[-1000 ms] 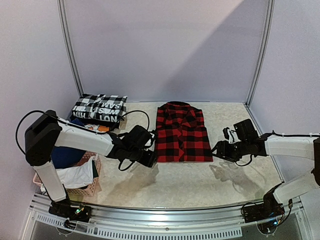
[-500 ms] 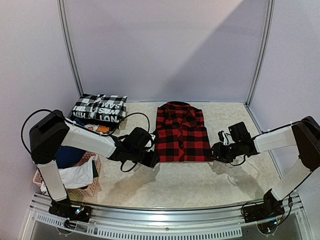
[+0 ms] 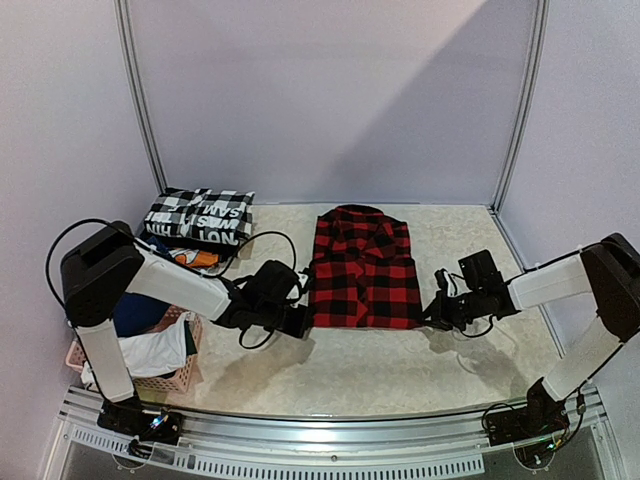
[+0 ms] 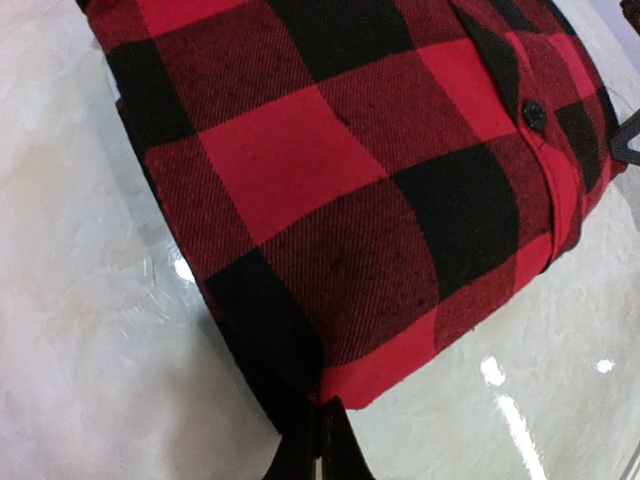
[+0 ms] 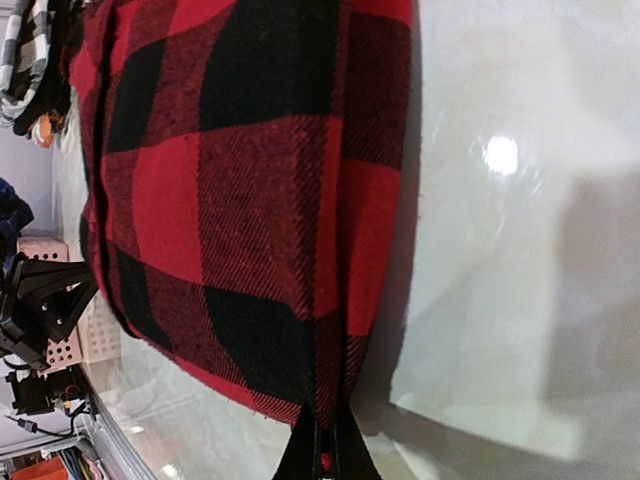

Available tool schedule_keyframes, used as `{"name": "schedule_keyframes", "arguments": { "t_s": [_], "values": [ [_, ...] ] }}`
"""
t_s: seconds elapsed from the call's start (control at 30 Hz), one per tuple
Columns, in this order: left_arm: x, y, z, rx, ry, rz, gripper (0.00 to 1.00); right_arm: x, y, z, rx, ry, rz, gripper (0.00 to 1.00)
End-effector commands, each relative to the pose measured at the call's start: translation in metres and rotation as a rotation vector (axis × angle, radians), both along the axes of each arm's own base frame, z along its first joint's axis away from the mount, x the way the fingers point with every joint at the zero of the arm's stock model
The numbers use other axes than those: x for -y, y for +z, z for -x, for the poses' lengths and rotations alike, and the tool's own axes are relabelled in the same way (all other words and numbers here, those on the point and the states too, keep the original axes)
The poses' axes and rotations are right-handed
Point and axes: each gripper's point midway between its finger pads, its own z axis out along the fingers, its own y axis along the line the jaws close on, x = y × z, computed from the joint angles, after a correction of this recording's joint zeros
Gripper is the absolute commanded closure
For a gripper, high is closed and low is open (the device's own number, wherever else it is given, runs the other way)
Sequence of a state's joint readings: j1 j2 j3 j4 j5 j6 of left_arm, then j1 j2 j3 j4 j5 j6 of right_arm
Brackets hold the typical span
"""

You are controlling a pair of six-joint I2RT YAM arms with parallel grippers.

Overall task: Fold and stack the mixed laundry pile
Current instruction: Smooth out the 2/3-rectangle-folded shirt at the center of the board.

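Both pairs have just closed from spread to pinching: my left fingers (image 4: 318, 455) and right fingers (image 5: 325, 452) each grip a near corner of the red-and-black plaid shirt (image 3: 362, 268), which lies flat on the tabletop (image 3: 380, 372) between them, ready for folding. A folded black-and-white garment (image 3: 200, 217) sits beyond the left fingers and a pink basket (image 3: 172, 380) under the left arm, blocking nothing.

Contents of basket (image 3: 172, 381) half behind left arm (image 3: 175, 285); red plaid shirt (image 4: 300, 170) partly beyond 2 wrist views' edges

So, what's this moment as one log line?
left end effector: shut on plaid shirt, near-left corner | right end effector: shut on near-right corner
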State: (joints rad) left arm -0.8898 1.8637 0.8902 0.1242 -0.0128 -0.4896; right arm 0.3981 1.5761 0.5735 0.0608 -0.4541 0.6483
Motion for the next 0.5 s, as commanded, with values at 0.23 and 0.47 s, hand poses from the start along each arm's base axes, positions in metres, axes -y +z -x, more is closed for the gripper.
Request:
{"name": "schedule_keyframes", "arguments": {
  "t_s": [0.23,0.47],
  "values": [
    [-0.027,0.013,0.063,-0.022,-0.04,-0.044,0.99,0.015,0.04,0.058,0.001,0.016,-0.018,0.91],
    [-0.046,0.023,0.091,0.024,-0.078,-0.169,0.45,0.027,0.07,0.076,0.068,-0.016,-0.024,0.6]
  ]
}}
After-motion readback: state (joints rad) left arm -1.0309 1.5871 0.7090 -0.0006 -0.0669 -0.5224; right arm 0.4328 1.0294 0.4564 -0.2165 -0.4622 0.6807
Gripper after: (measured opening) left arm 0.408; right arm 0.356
